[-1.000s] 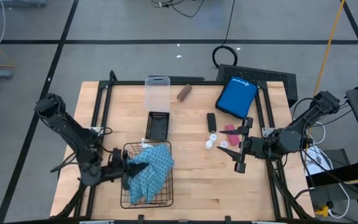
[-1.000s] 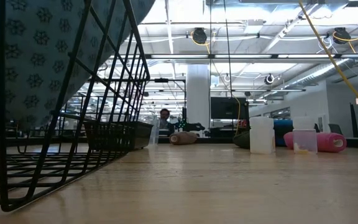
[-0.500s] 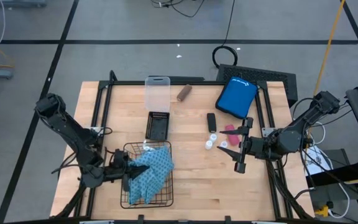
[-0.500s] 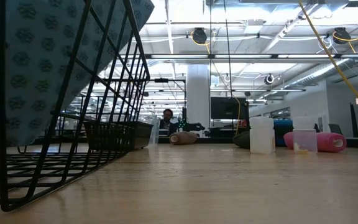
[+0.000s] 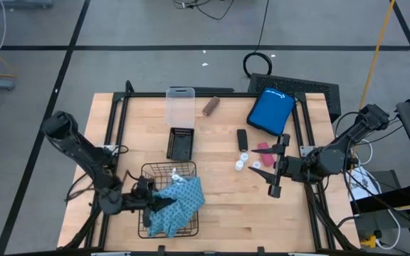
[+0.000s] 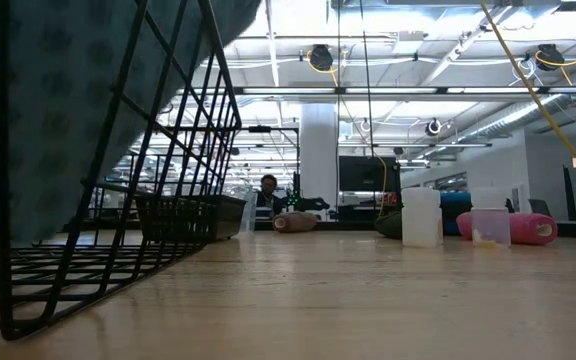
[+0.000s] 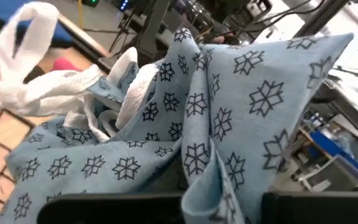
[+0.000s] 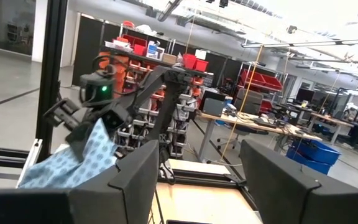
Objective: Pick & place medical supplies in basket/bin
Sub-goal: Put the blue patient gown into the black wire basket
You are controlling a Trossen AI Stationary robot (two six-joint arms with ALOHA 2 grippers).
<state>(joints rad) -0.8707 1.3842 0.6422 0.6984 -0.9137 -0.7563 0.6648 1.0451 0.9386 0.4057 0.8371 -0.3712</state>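
Flanking the wire-mesh basket (image 5: 168, 208) at twelve o'clock sit a black tray (image 5: 181, 143) and clear box (image 5: 180, 104). Left gripper (image 5: 164, 205), clamped on the teal patterned cloth (image 5: 182, 206), holds it inside; right gripper (image 5: 271, 171), fingers apart, hovers by white-capped vials (image 5: 240, 164).

We see basket (image 5: 168, 171) mouth largely filled by teal cloth (image 5: 179, 206) with left gripper (image 5: 164, 204) clamped on it, only far strip of basket open from above

Bare wood between basket and right gripper (image 5: 270, 168), wide free lane along near edge of table (image 5: 240, 220)

Right gripper, fingers spread, sits just beside vials (image 5: 241, 161), pink roll (image 5: 263, 148) and black block (image 5: 242, 138)

Small black tray (image 5: 181, 143) and clear box (image 5: 180, 105) stand beyond basket, brown roll (image 5: 211, 106) and blue pouch (image 5: 270, 111) crowd far edge
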